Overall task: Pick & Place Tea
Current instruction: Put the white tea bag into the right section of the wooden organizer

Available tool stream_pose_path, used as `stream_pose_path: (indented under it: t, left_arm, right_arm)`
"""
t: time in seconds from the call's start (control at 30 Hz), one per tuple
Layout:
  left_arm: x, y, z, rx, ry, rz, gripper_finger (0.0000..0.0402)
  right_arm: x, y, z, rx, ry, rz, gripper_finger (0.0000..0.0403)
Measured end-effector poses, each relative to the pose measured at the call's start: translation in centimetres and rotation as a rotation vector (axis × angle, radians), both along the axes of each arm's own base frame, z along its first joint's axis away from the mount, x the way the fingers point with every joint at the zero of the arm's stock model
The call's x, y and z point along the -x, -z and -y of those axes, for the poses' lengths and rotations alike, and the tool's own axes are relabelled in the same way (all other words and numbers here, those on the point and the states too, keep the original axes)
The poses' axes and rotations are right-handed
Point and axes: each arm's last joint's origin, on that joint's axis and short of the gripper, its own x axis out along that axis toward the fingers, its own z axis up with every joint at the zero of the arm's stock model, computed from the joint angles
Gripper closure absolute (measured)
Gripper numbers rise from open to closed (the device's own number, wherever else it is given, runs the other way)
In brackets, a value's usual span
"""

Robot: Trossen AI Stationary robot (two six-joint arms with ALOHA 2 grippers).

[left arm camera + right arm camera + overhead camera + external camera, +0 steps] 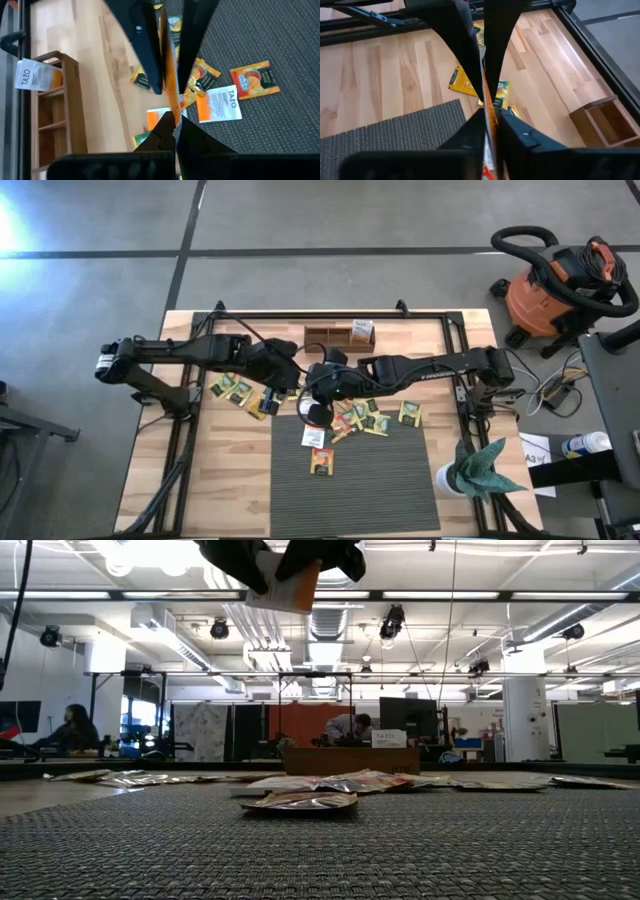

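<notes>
One white and orange tea sachet (291, 587) is up in the air over the table's middle, and both grippers are shut on it. My left gripper (292, 378) reaches in from the table's left, my right gripper (314, 384) from the right, and they meet fingertip to fingertip. Both wrist views show the sachet edge-on. More sachets (365, 418) lie flat on the grey mat and the wood. One white sachet (362, 330) stands in the brown tray (328, 334). My left gripper (173, 125) pinches one edge of the sachet (171, 102) between its two fingers. The sachet is lifted clear and runs straight on from the fingertips into the other gripper. My right gripper (489, 120) pinches the opposite edge of the same sachet (487, 97) between its two fingers, facing the left gripper. The sachet is clear of the table, with its orange part (303, 595) hanging below the fingers in the low view.
Loose sachets lie left of the mat (235, 388) and on the mat (322, 462). The grey ribbed mat (400, 480) covers the near middle of the table. The wooden tray sits at the far edge. A white cup with a green plant (470, 472) stands near right.
</notes>
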Motion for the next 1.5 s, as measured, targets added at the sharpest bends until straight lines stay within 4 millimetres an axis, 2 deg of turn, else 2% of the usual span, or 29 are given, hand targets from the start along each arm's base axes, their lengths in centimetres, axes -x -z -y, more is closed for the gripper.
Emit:
stream_pose_path:
  t: [0.07,0.17,0.3,0.43,0.63,0.73,0.93,1.13,1.3,1.5]
  left_arm:
    - [0.2,-0.3,0.0,0.017,-0.019,0.013,0.04]
    - [0.8,-1.2,0.0,0.043,-0.046,0.066,0.0383]
    - [2.4,-2.7,-0.1,0.059,-0.109,0.138,0.0336]
    - [4.1,-3.1,-0.2,0.065,-0.199,0.175,0.029]
    - [7.4,-2.5,-0.3,0.193,-0.326,0.356,0.0267]
    - [9.0,-1.7,-0.2,0.291,-0.355,0.531,0.0266]
    - [11.6,0.3,-0.2,0.458,-0.358,0.826,0.0266]
    - [11.6,2.0,0.0,0.619,-0.292,0.98,0.0266]
    - [11.0,2.0,0.1,0.706,-0.257,1.071,0.0266]
    - [9.1,2.5,0.2,0.765,-0.226,1.015,0.0266]
  right_arm:
    - [0.0,-0.1,0.0,-0.001,0.001,0.003,0.0386]
    - [0.3,-0.2,0.0,-0.009,0.009,-0.004,0.039]
    - [0.4,-0.1,-0.4,-0.021,0.034,-0.007,0.0391]
    - [0.8,-0.7,-0.9,-0.003,0.1,0.036,0.0391]
    - [1.1,-2.3,-1.9,-0.001,0.221,0.192,0.0392]
    - [1.3,-3.3,-2.6,-0.013,0.258,0.301,0.0392]
    - [1.5,-3.9,-2.9,-0.078,0.327,0.499,0.0392]
    - [1.1,-3.8,-2.9,-0.177,0.328,0.754,0.0392]
    - [1.1,-2.8,-2.8,-0.212,0.329,0.833,0.0392]
    - [0.9,-2.7,-2.6,-0.24,0.295,0.865,0.0392]
